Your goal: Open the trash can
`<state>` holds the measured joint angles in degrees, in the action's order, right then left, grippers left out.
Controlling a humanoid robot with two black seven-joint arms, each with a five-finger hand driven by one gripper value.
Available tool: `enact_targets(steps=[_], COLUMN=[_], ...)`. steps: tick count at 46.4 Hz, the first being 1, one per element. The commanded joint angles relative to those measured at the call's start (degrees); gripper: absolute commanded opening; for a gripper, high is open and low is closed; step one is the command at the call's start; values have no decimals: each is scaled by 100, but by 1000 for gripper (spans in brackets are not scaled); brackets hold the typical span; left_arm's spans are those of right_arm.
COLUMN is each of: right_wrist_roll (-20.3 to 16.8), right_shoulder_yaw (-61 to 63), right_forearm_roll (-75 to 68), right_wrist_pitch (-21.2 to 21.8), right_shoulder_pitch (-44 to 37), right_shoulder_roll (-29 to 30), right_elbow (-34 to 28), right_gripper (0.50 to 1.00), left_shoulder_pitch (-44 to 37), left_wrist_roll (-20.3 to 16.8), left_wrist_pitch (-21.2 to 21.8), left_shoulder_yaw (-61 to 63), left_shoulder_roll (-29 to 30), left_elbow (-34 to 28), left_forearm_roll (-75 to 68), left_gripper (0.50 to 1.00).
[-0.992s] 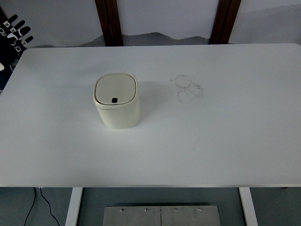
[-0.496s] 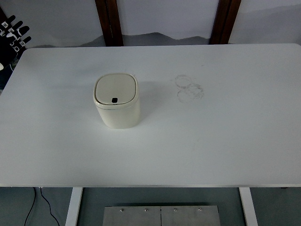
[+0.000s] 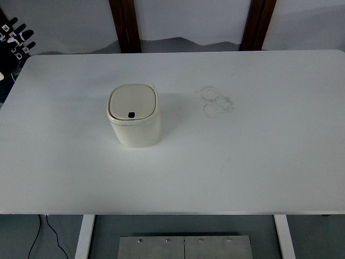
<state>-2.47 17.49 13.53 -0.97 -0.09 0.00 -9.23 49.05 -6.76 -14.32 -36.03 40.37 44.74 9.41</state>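
So the left hand, black with white markings on the fingers, is poking in at the top left of the picture, just off the bench's far left corner, hanging out past the edge rather than over the surface. Fingers look spread and relaxed, pointing up and away, with nothing in them. It's well apart from the small cream plastic trash can with rounded corners, which stands upright on the left half of the wide white bench, a bit closer to the far edge than the near one. The can's lid is flat and closed, sitting flush in the rim, and there's a little dark square button near the lid's front edge. To the right of the can, roughly mid-bench toward the far edge, you can see a few faint grey ring-shaped smudges on the surface. Under the near edge a white bench leg shows on the left with a black cable trailing beside it.
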Motion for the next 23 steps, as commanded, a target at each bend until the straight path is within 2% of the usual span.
enact_targets(steps=[1,12,19,23], right_wrist_roll=[1,1,1,1], right_shoulder_yaw=[0,0,0,0], right_forearm_roll=[0,0,0,9], right_wrist_pitch=[0,0,0,0], right_shoulder_pitch=[0,0,0,0], right_shoulder_roll=[0,0,0,0], right_elbow=[0,-9,0,0], right_gripper=[995,995,995,995], left_shoulder_pitch=[17,122,140,219], left_wrist_roll=[-1,26,61,105], left_wrist_pitch=[9,35,246,535], left_shoulder_yaw=[-1,26,26,43], left_shoulder_roll=[-3,-116,-126,-143], left_elbow=[9,17,88,386], left_forearm_roll=[0,-9,-9,-9], left_gripper=[1000,1000,1000,1000])
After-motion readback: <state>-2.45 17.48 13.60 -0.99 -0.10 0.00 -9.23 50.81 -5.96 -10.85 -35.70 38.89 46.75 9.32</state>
